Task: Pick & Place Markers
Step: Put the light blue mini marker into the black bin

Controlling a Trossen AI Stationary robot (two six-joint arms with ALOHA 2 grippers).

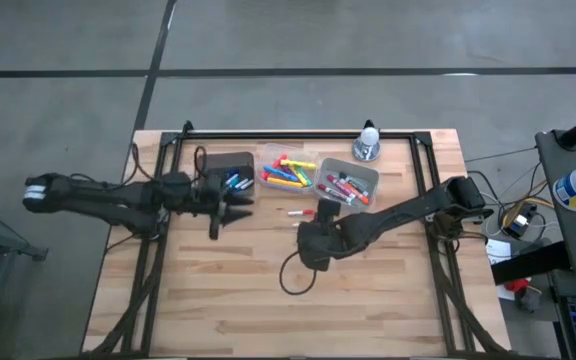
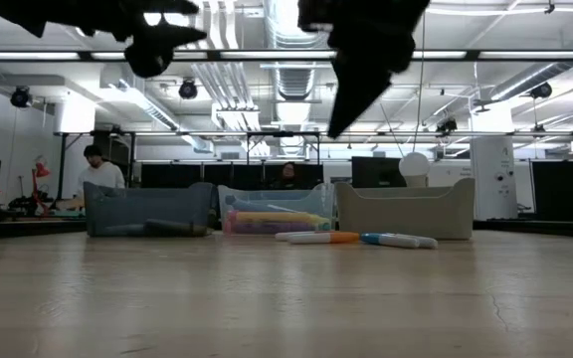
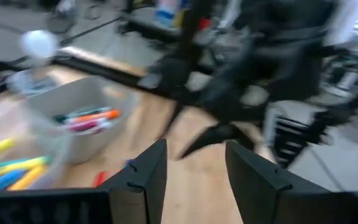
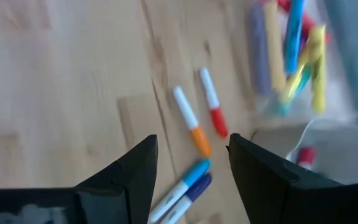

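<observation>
Several loose markers lie flat on the wooden table in front of the bins: one orange-capped, one red-capped, one blue-capped and one purple. In the high view most of them are hidden by my right gripper. My right gripper hovers open just above and short of them, tilted down. My left gripper is open and empty, raised beside the dark bin and pointing level across the table. More markers fill the clear middle bin and the grey right bin.
Three bins stand in a row at the table's far side. A metal stand with a white ball sits at the far edge. A black cable loop lies below my right arm. Black frame rails run along both sides.
</observation>
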